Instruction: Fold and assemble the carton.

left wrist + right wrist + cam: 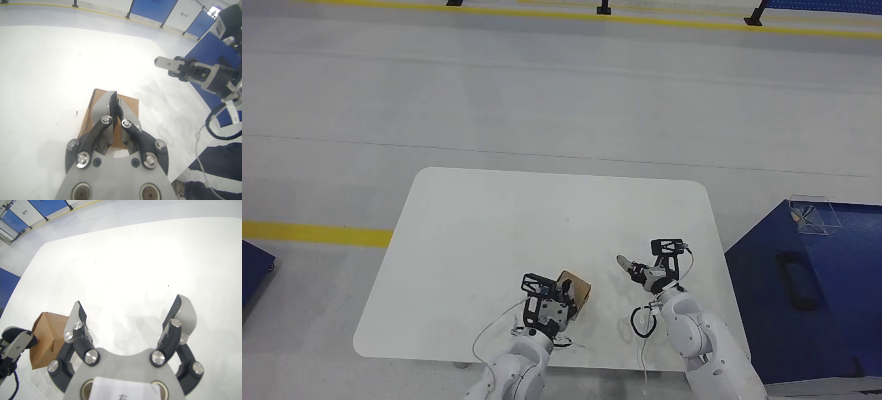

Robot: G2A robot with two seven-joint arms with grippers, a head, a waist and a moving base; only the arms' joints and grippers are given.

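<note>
A small brown carton (575, 290) (130, 106) (45, 336) stands near the front edge of the white table (542, 210), its flaps folded in. My left gripper (558, 293) (115, 97) is shut, its fingers laid together on the carton's top face; I see nothing pinched between them. From the right wrist view the left gripper (26, 339) touches the carton's left side. My right gripper (630, 266) (128, 304) (162, 63) hovers open over bare table, a short way to the right of the carton, with nothing between its fingers.
A blue cabinet (812, 290) stands close to the table's right edge, with a clear plastic stand (814, 213) on top. A black cable loop (642, 322) hangs by the right arm. The table's back and left parts are bare.
</note>
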